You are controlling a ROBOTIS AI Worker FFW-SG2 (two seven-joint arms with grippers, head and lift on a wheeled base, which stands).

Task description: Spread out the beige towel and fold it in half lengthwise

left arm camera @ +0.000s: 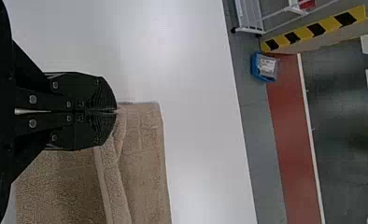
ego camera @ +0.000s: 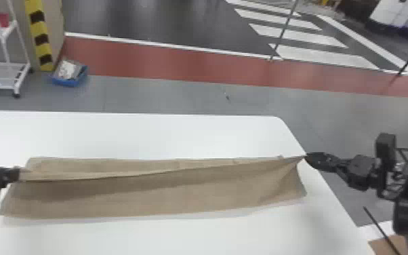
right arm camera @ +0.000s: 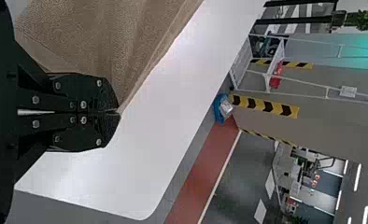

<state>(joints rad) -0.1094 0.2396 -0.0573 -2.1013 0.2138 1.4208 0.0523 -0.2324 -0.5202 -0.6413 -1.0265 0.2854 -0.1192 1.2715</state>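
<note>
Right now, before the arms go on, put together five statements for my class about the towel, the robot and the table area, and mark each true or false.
1. The left end effector is shut on the towel. True.
2. The right end effector grips the towel close to one of its ends. True.
3. The towel is bunched into a ball. False: it is stretched long between the two end effectors.
4. The blue bin is on the floor, beyond the table. True.
5. The whole towel lies flat. False: a ridge is drawn up between the end effectors.
</note>
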